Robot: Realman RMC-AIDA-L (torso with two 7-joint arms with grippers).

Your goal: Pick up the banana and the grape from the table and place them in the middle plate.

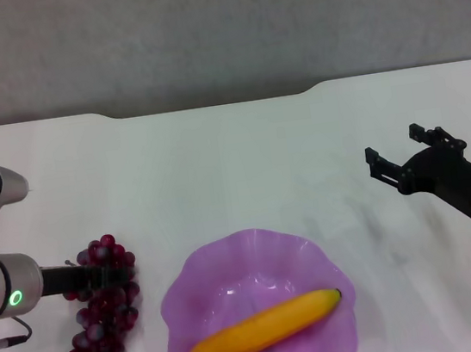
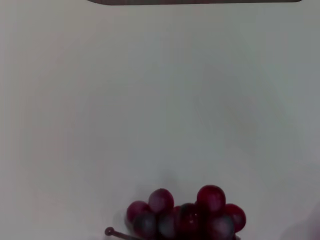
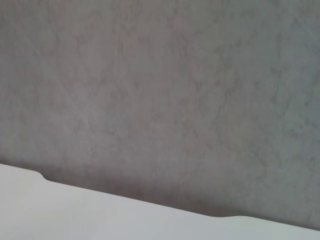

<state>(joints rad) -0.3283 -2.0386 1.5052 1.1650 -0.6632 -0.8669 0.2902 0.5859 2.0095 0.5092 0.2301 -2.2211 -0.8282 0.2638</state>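
You're looking down at the white table (image 1: 234, 167), its far edge cut by a shallow notch against a grey wall (image 3: 165, 90); the right wrist view shows only that wall and the table's far edge.

Front and centre sits the purple scalloped plate (image 1: 200, 286), and the banana (image 1: 264, 330) already lies inside it, running slantwise with its dark tip toward your right rim and its blunt end low toward the left.

Over on your left, the grape bunch (image 1: 99, 328) is still on the table, just beside the plate but not touching it, trailing from near the left arm down toward the front edge.

The left gripper (image 1: 97, 277) is right at the top of that bunch, its dark finger reaching in across the upper grapes; you can't tell from here whether the jaws are apart or clamped. In the left wrist view the grapes (image 2: 187, 215) show close up with a thin stem poking out sideways.

Your right gripper (image 1: 398, 159) hangs above the table's right side, well apart from the plate, fingers spread wide and holding nothing.
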